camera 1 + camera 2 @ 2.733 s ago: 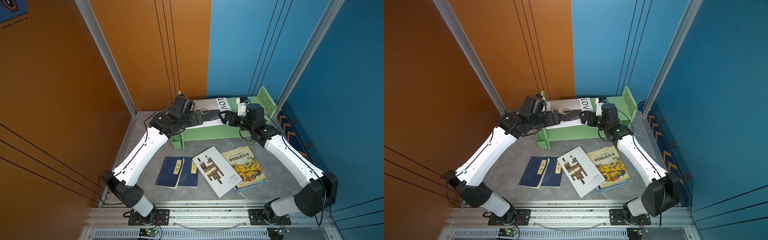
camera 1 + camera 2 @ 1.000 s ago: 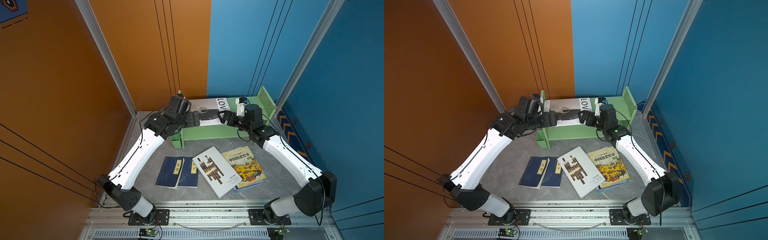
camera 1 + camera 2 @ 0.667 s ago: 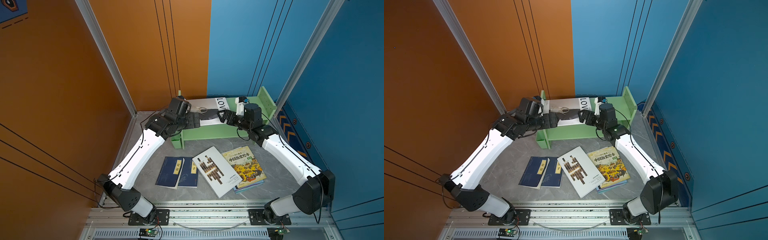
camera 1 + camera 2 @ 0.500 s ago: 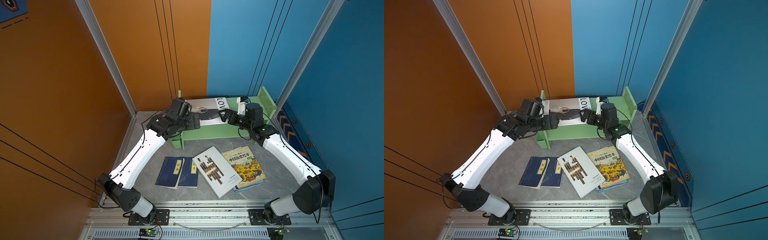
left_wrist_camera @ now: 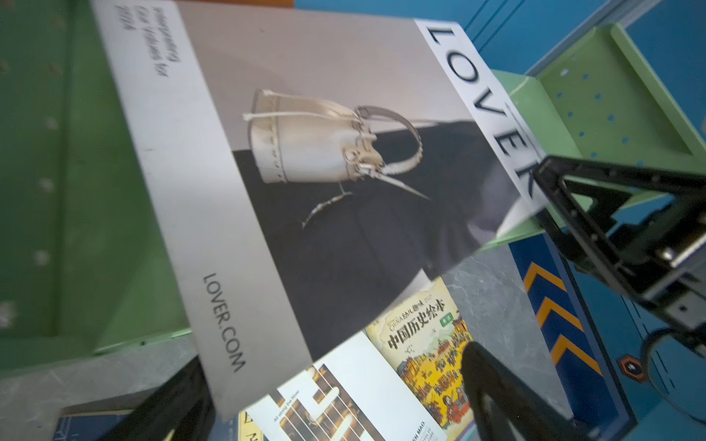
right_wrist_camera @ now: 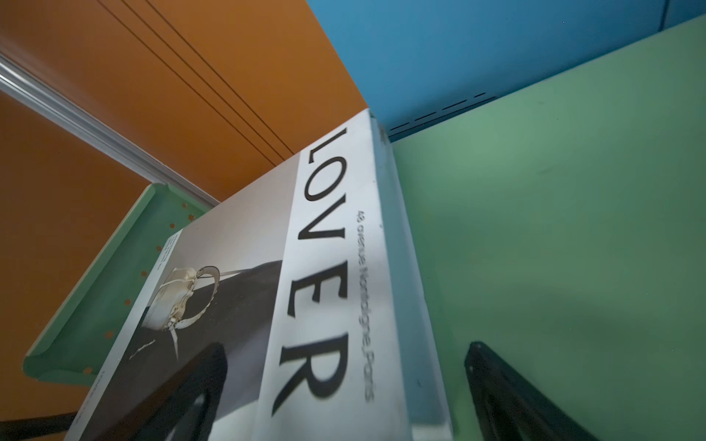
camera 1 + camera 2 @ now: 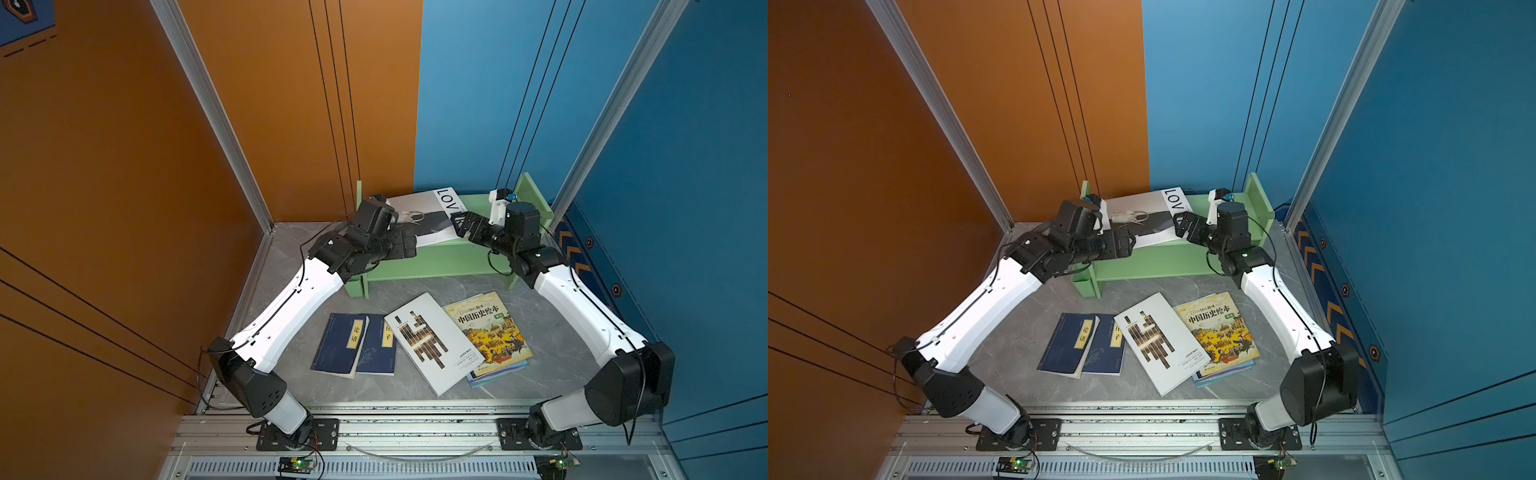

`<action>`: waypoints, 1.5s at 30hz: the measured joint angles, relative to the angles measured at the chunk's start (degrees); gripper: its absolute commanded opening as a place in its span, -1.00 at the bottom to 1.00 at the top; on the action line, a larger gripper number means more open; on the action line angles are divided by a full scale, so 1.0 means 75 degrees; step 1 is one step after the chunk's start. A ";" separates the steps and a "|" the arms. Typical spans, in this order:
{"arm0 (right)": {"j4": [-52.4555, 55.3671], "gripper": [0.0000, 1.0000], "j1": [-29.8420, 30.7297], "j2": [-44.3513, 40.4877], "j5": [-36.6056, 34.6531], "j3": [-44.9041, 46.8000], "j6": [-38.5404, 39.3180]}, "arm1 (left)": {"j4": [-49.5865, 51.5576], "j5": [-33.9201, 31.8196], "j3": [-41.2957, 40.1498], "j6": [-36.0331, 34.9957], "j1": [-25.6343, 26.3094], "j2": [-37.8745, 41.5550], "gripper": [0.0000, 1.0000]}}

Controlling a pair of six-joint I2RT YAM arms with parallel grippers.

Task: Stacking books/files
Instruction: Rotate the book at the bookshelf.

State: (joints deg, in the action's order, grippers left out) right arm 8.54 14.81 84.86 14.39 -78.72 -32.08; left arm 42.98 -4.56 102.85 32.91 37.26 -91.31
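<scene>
While my left pincer (image 7: pixel 409 244) and my right pincer (image 7: pixel 462 222) flank it, spread wide and gripping nothing, the thick white "LOVER" book (image 7: pixel 419 203) lies askew on the low pale-green board shelf (image 7: pixel 432 257). Next, I judge, it needs squaring.

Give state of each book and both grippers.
LOVER book, lying skewed on green shelf, overhanging front.
white barred book, closed, flat, overlapping yellow picture book.
yellow picture book, closed, atop light-blue book.
navy books, closed, flat, overlapping.
left gripper, open.
right gripper, open.

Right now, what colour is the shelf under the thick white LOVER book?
The shelf is pale green, seen best in a top view.
</scene>
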 measured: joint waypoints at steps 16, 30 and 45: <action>0.0245 1.00 -0.0854 -0.0318 -0.0017 -0.0396 -0.0338 | -0.0128 0.0944 0.1160 -0.0912 0.0839 -0.0857 0.96; 0.0125 1.00 0.0889 -0.0187 -0.1274 -0.0449 -0.0577 | 0.0041 -0.1268 0.3786 -0.2544 -0.0385 -0.2626 0.96; 0.0117 1.00 0.1326 0.0344 -0.2133 -0.0755 -0.0557 | -0.0012 -0.2486 0.4785 -0.2142 -0.0539 -0.4028 0.96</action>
State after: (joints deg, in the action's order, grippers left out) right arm 9.41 24.75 87.44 -1.61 -84.38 -36.25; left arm 42.89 -23.20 138.74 16.84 33.21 -121.51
